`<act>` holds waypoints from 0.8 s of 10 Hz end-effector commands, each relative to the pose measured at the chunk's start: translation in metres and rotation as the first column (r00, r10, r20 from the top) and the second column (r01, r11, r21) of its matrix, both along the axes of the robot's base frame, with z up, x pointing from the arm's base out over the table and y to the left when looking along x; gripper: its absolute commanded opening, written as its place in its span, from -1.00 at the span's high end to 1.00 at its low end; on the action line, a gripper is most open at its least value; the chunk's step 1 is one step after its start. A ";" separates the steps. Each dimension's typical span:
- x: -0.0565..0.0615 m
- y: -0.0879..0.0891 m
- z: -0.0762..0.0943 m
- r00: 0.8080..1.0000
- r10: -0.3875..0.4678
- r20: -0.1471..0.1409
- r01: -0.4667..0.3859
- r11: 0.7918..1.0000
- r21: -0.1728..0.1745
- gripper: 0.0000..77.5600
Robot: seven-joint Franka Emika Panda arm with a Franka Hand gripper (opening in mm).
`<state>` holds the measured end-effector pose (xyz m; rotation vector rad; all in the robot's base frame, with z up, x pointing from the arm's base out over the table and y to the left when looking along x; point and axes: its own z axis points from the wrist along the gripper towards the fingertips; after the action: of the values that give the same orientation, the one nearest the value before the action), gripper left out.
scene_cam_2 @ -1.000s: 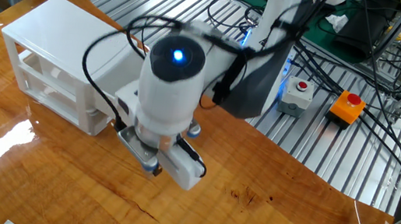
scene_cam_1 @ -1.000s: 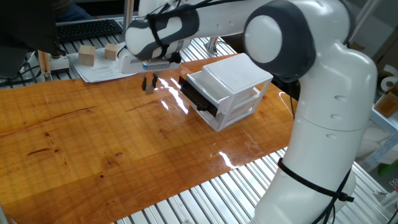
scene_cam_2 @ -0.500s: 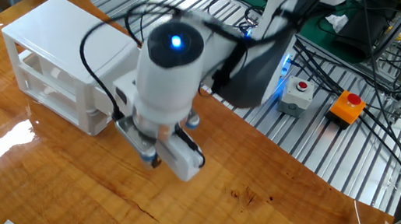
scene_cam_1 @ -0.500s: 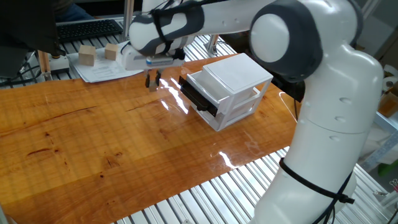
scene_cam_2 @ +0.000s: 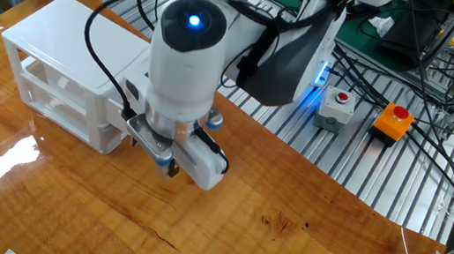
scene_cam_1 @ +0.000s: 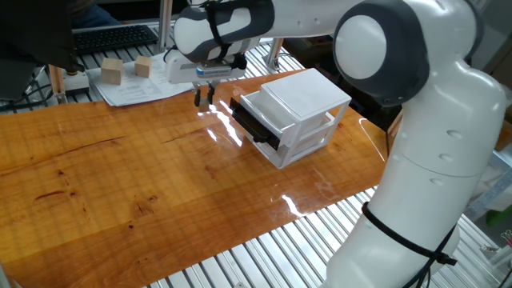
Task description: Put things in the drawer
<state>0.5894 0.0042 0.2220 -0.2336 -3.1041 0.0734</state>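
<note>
Gripper (scene_cam_1: 205,98) hangs above the worktop (scene_cam_1: 120,176), just left of the cabinet (scene_cam_1: 292,116) in one fixed view, its dark fingers pointing down. Fingers look close together with only a thin gap; something small and light sits between them. The tiny cube is visible in one view, held between the fingertips. Drawer (scene_cam_1: 254,126), the upper black-fronted one, is pulled out a little toward the gripper side; its inside is not visible. Lower white drawer sits beneath it. In the other fixed view the arm's wrist (scene_cam_2: 184,67) with a blue light covers the drawer front; the cabinet (scene_cam_2: 58,59) shows from behind. Two larger wooden blocks (scene_cam_1: 111,73) rest on paper at the far edge, well apart from the gripper, near a keyboard (scene_cam_1: 112,36).
</note>
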 end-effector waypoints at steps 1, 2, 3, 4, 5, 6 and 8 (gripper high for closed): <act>-0.001 -0.001 0.003 1.000 -0.001 0.002 0.001 1.000 0.004 0.97; 0.000 -0.001 0.003 1.000 -0.001 0.001 0.001 1.000 0.004 0.97; 0.000 -0.001 0.003 1.000 -0.002 0.000 0.002 1.000 0.003 0.97; 0.000 -0.001 0.003 1.000 -0.002 0.000 0.002 1.000 0.003 0.97; 0.000 -0.001 0.003 1.000 -0.012 -0.005 0.012 1.000 0.002 0.97; 0.000 -0.001 0.003 0.999 -0.033 -0.003 0.033 0.999 0.002 0.97; 0.000 -0.001 0.003 0.997 -0.079 0.016 0.079 0.997 -0.007 0.97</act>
<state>0.5883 0.0036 0.2237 -0.3049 -3.0954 0.0711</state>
